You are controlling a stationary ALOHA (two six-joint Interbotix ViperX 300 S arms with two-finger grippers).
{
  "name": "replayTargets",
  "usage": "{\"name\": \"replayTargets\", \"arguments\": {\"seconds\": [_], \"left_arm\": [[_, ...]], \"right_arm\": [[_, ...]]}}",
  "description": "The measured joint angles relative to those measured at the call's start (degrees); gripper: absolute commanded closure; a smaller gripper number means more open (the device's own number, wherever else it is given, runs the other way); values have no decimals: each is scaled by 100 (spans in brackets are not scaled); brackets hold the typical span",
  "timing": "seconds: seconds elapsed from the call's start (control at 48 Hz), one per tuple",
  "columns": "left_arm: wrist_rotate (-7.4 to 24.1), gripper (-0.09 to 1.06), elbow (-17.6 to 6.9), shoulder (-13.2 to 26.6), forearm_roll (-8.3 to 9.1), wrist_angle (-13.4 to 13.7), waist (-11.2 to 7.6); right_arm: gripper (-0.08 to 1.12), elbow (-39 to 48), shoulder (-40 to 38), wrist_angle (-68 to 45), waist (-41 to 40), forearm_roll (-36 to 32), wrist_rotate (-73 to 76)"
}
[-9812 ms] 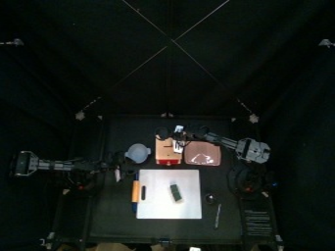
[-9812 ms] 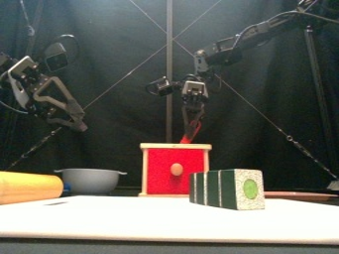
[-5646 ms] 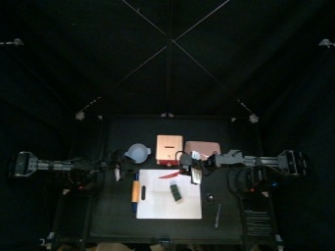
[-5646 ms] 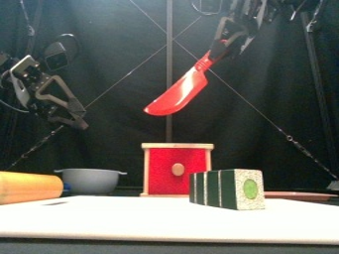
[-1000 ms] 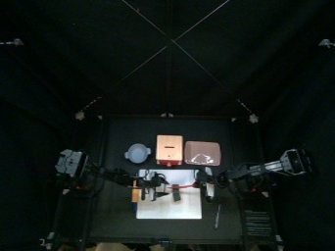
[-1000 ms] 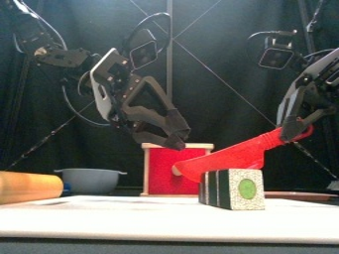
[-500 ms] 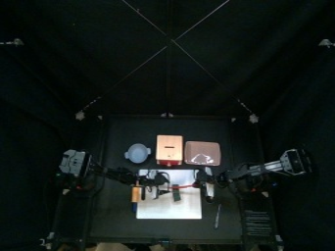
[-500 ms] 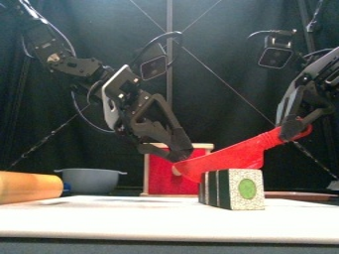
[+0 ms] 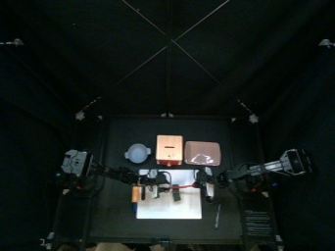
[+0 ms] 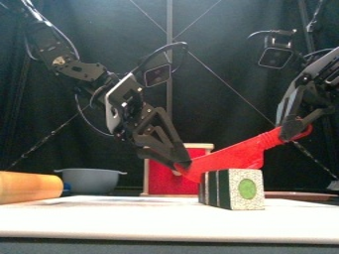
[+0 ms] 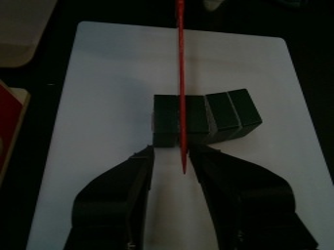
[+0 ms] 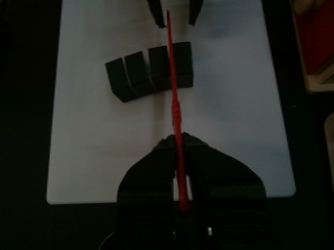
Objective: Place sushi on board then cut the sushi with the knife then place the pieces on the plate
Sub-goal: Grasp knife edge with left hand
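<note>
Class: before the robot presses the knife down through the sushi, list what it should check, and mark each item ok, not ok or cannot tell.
1. Sushi roll lies on the white board: ok.
2. Right gripper is shut on the red knife: ok.
3. Blade is above the roll and crosses it near one end: ok.
4. Blade sits over a seam between blocks: cannot tell.
5. Left gripper steadies the roll: not ok; its jaws are open, just short of the roll.
6. Pink tray is free for the pieces: cannot tell, too small in the top view.
</note>
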Motion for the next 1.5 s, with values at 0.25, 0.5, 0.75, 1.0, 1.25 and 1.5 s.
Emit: {"name": "replayTargets", "arguments": {"seconds": [0.25, 0.5, 0.75, 1.0, 1.25, 1.5], "left_arm": [[0, 37, -18, 0, -9, 62, 0], [0, 38, -35, 9, -35, 105, 0], [9, 38, -35, 9, -44, 211, 0], [26, 38, -53, 0, -44, 272, 18], [26, 38, -132, 0, 44, 272, 18], [26, 44, -132, 0, 79, 272, 26]], "right_arm": [[62, 0, 0, 0, -18, 18, 9], [62, 9, 35, 18, -9, 211, 0], [62, 53, 325, 26, 9, 545, 0], [62, -9, 501, 53, 0, 563, 0], [62, -70, 501, 53, 0, 527, -9], [62, -88, 510, 53, 0, 519, 0]]}}
